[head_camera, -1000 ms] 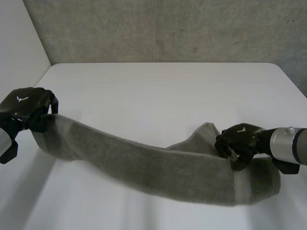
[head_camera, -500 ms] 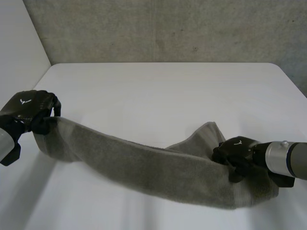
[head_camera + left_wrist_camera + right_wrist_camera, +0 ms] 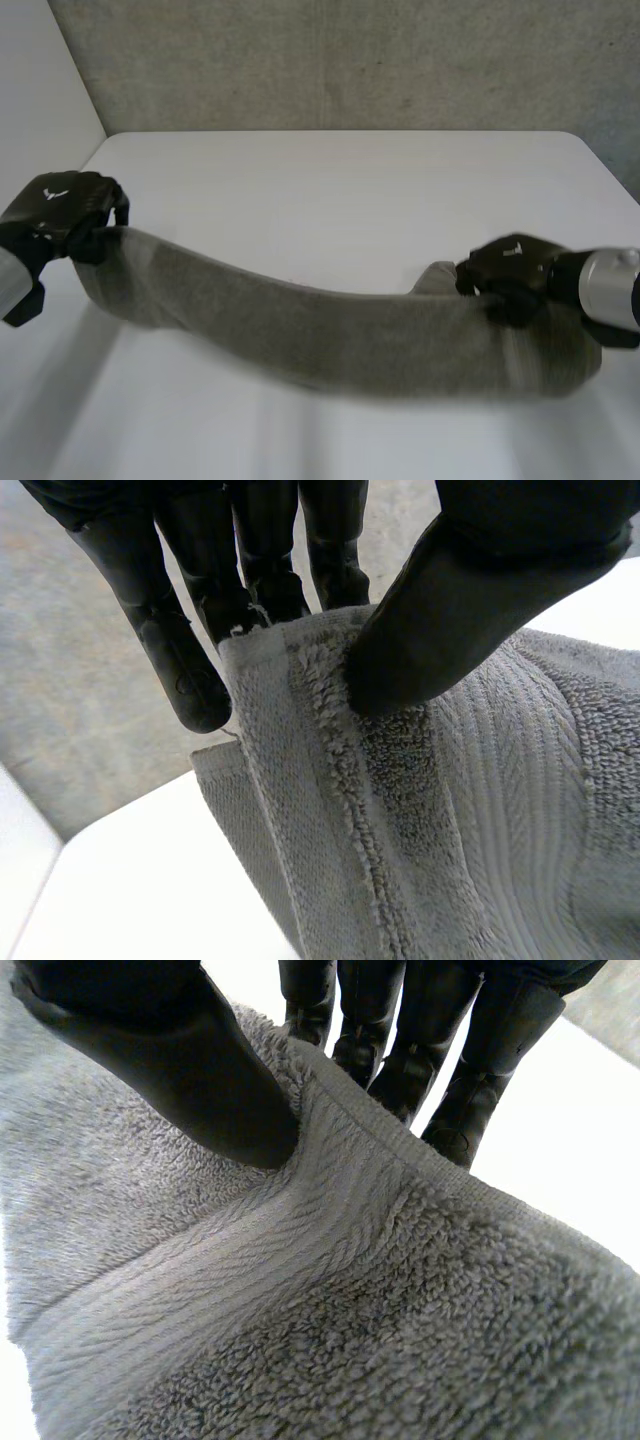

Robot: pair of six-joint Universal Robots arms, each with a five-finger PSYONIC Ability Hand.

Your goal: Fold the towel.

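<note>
Both hands clamp the towel [image 3: 330,335] between thumb and fingers: the left hand [image 3: 62,215] holds one end at the frame's left edge and the right hand [image 3: 510,268] holds the other at lower right. The towel hangs slung between them across the lower half of the frame, over the table [image 3: 340,190]. It looks like a long doubled strip, so I judge that bringing the ends together is not yet done.

A white table [image 3: 330,190] with rounded far corners stands against a rough, mottled grey concrete wall [image 3: 350,60]. Along the table's left side rises a plain white side wall [image 3: 40,80], which meets the concrete in a straight corner seam. The light is even and diffuse, and the tabletop is matte and bright.
</note>
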